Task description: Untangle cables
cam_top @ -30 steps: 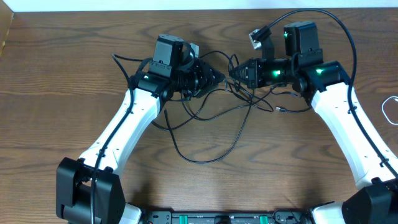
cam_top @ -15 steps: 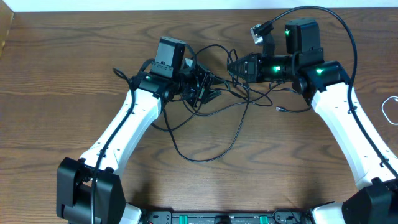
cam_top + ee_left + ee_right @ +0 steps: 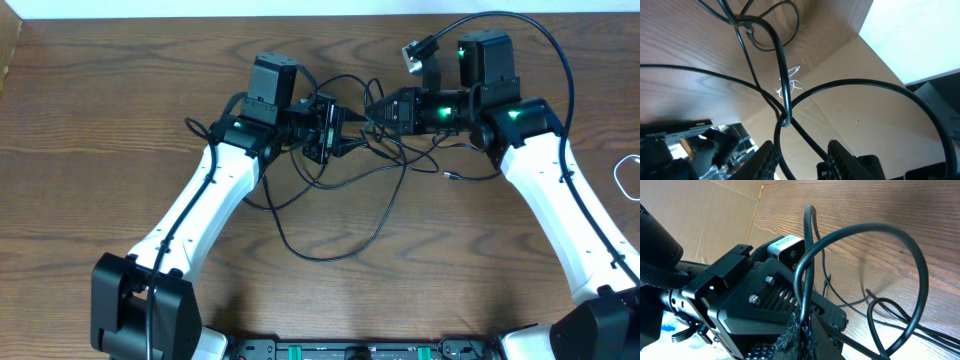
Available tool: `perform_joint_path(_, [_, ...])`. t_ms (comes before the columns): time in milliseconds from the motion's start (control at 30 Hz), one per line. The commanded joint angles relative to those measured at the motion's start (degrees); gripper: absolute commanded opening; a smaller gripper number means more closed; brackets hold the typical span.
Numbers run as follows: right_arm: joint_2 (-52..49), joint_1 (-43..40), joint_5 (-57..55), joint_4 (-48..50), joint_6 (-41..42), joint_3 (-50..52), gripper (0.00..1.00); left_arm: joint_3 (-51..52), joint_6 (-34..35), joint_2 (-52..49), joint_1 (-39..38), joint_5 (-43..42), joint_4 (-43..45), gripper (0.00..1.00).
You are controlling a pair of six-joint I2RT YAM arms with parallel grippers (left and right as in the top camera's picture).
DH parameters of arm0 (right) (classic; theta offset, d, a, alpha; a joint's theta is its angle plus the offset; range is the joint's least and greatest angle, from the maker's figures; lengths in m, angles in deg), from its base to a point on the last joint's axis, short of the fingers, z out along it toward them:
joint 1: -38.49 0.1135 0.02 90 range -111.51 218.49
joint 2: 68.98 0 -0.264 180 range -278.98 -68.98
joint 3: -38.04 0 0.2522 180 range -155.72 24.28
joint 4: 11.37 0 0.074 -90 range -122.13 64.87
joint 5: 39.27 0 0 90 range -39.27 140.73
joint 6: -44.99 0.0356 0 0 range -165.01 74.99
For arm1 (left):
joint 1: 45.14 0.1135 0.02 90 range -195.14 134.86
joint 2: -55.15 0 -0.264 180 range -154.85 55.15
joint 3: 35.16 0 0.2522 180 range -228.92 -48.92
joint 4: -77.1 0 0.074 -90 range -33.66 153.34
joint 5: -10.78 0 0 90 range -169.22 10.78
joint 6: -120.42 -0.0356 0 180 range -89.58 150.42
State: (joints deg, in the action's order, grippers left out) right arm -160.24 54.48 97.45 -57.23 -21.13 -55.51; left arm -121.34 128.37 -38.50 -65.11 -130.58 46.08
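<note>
A: Jaws first. Right gripper (image 3: 373,112)?
B: Jaws closed, pinching one black cable (image 3: 865,227). It rises out of the pinch in a loop, plain in the right wrist view.

A: Left gripper (image 3: 338,128)?
B: Jaws narrow but apart. Two black strands run through the gap in the left wrist view. No clamp is visible, so I judge them loose in there.

A: Where are the cables (image 3: 335,235)?
B: Bunched in a tangle (image 3: 385,148) between the two grippers, with both sets of tips at its edge. From the tangle one long loop trails toward the robot's base across the worktop (image 3: 90,130). A small plug end (image 3: 447,176) lies just right of the tangle. A white cable (image 3: 627,176) sits well apart from it, at the right margin.

A: Progress?
B: Early, by my reading. The black strands cross one another several times at the tangle, and none lies separate. Only the white one is free of the rest. Left to do: draw the pinched strand out, then lay each one apart.

A: Surface, room?
B: Dark wood-grain worktop, matte. A pale strip (image 3: 200,8) runs along the far edge, beyond the tangle. Brown cardboard (image 3: 840,105) shows in both wrist views. There is a bright white patch past it, source unclear.
</note>
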Motion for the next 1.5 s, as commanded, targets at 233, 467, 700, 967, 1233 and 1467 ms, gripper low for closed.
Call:
perform_joint_path(233, [0.94,0.17,6.29,1.68,-0.59,-0.76,0.01,0.22,4.04,-0.68,1.84,-0.22,0.48,0.34])
perform_joint_path(467, [0.94,0.52,6.38,2.21,-1.18,-0.76,0.01,0.22,9.53,-0.66,2.38,-2.32,5.40,0.34])
perform_joint_path(700, [0.94,0.63,6.38,2.78,-1.18,-0.76,0.01,0.22,12.74,-0.68,2.25,-2.64,8.61,0.34])
perform_joint_path(967, [0.94,0.61,6.38,2.99,-1.20,-0.76,0.01,0.22,12.96,-0.68,-0.74,-3.52,8.83,0.34])
perform_joint_path(1233, [0.94,0.55,6.32,3.21,-1.70,-0.76,0.01,0.22,13.05,-0.66,-1.60,-4.11,10.99,0.32])
perform_joint_path(1467, [0.94,0.50,5.62,3.21,-1.86,-0.76,0.01,0.22,8.52,-0.66,-1.60,-4.15,10.95,0.15])
